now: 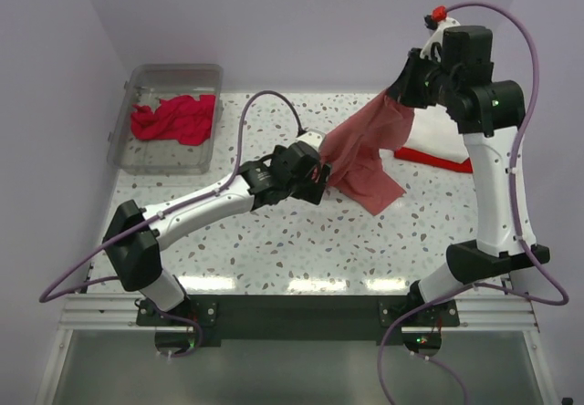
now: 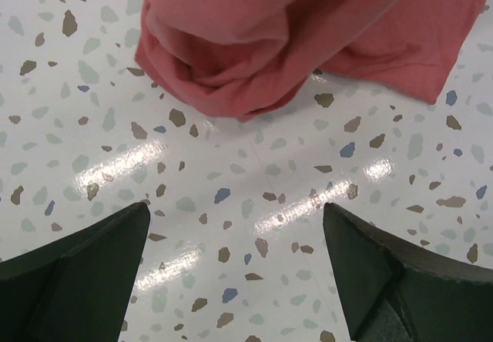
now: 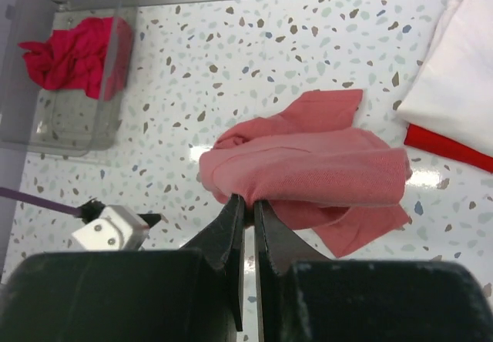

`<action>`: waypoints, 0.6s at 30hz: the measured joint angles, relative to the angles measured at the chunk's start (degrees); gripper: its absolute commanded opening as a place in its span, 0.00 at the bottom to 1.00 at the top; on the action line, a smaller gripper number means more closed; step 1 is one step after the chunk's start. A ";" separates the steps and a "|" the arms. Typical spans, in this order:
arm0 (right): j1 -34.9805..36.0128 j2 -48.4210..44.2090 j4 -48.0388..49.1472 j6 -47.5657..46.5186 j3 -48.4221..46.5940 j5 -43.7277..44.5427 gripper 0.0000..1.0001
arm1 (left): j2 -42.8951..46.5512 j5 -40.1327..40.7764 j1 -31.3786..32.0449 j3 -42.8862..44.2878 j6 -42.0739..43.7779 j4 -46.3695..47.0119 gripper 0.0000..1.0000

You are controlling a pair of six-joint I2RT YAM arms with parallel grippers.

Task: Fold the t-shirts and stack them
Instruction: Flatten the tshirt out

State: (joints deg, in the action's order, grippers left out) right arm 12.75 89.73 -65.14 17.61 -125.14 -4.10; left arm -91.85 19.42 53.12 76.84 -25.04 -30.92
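Speckled counter [image 1: 274, 250] carries the low end of the coral-red t-shirt [image 1: 365, 154], whose length slants up to the right end effector [image 1: 403, 88], pinched shut on its top edge. Just short of that low bunched end, the left end effector [image 1: 317, 175] gapes wide, empty, pointing at it.

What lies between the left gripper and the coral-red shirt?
Only bare speckled table, as the left wrist view shows: the open left gripper points at the coral-red shirt with nothing between them.

place: robotics lab cell | cues: lilac walls [image 1: 55, 58], speckled tabletop [image 1: 274, 241], aluminium rail [image 1: 283, 311], two robot arms [image 1: 196, 206]
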 measured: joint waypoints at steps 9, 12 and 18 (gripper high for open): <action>-0.04 0.00 -1.29 1.99 -4.04 1.44 0.00 | -0.72 1.92 -4.70 -0.52 -1.44 1.86 0.99; -0.39 -0.48 -1.03 2.40 -2.19 3.26 0.00 | -1.20 0.79 -7.10 -2.75 -2.01 3.76 0.97; -1.77 -2.47 -0.70 3.04 4.37 5.64 0.00 | -7.56 -1.29 -11.58 -2.25 -4.09 3.80 0.94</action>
State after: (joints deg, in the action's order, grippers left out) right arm 10.98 87.26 -65.84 20.64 -120.77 1.54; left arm -99.42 18.13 41.54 74.59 -29.12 -27.11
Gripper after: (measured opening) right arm 0.062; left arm 0.947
